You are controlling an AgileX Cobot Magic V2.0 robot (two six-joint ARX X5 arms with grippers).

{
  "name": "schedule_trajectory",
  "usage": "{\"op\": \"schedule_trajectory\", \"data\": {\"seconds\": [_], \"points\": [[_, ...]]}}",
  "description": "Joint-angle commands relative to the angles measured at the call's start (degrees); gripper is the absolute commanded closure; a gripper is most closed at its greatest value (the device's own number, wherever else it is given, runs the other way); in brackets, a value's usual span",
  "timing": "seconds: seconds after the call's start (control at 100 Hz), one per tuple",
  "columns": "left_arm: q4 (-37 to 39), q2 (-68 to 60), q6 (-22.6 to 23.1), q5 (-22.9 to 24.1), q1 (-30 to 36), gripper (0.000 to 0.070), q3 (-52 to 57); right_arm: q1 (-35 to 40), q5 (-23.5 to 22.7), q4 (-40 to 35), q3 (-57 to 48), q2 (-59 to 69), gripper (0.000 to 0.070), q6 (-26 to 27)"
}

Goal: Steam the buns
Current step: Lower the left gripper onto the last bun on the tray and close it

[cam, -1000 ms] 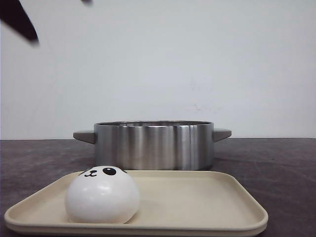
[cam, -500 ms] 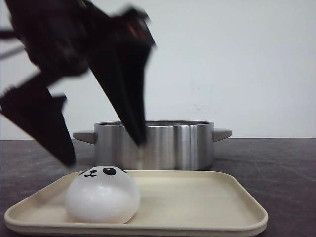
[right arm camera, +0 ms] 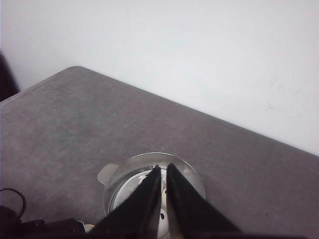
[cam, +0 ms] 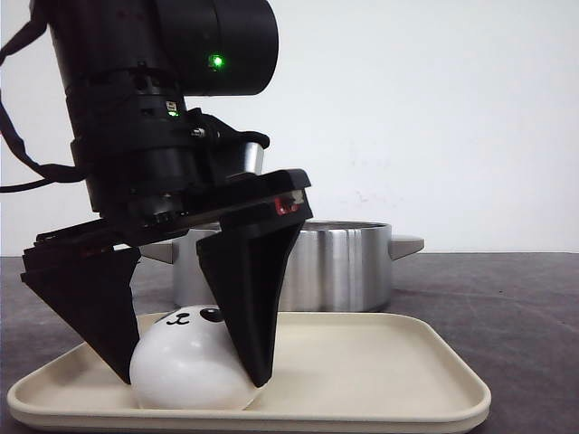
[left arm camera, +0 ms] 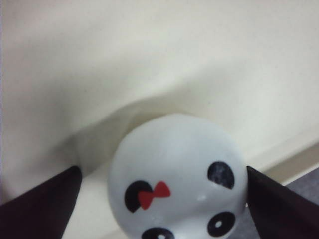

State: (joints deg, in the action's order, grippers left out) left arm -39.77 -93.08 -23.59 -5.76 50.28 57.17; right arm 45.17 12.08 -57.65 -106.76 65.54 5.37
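Counter of dark grey carries one beige tray in front and one steel pot with two grey handles behind it. On the tray, at its left part, sits one white bun with a black panda face; in the left wrist view the same bun shows also a small red bow on one ear. Only this one bun is clear to see outside the pot.

The left gripper is low over the tray, and its two black fingers stand apart, one at each side of the bun. In the front view the fingers are very close to the bun's sides; the right one overlaps its edge, but I cannot tell if they press it. The bun looks round, not squeezed.

The right gripper is high above the counter, over the pot. Its two fingers are together, with only a thin slit between them, and they hold nothing. Something pale is inside the pot under them, but it is too much hidden to count.
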Motion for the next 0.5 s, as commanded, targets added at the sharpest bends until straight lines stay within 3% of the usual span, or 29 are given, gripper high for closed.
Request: {"op": "schedule_trajectory", "data": {"seconds": [0.0, 0.06, 0.16, 0.24, 0.49], "points": [[0.1, -1.8, -0.7, 0.2, 0.6, 0.0080, 0.5, 0.5, 0.0, 0.4, -1.0, 0.5, 0.0688, 0.1], [-0.2, -1.8, -0.7, 0.2, 0.6, 0.0179, 0.5, 0.5, 0.0, 0.3, -1.0, 0.5, 0.0688, 0.2], [-0.7, -1.8, -0.3, 0.2, 0.8, 0.0447, 0.5, 0.5, 0.0, 0.1, -1.0, 0.5, 0.0688, 0.2], [-0.7, -1.8, 0.6, 0.2, 0.8, 0.0700, 0.5, 0.5, 0.0, 0.1, -1.0, 0.5, 0.0688, 0.3], [-4.0, 2.6, 3.6, -0.5, 1.1, 0.0696, 2.6, 0.5, 0.0, -0.1, -1.0, 0.5, 0.0688, 0.6]]}}
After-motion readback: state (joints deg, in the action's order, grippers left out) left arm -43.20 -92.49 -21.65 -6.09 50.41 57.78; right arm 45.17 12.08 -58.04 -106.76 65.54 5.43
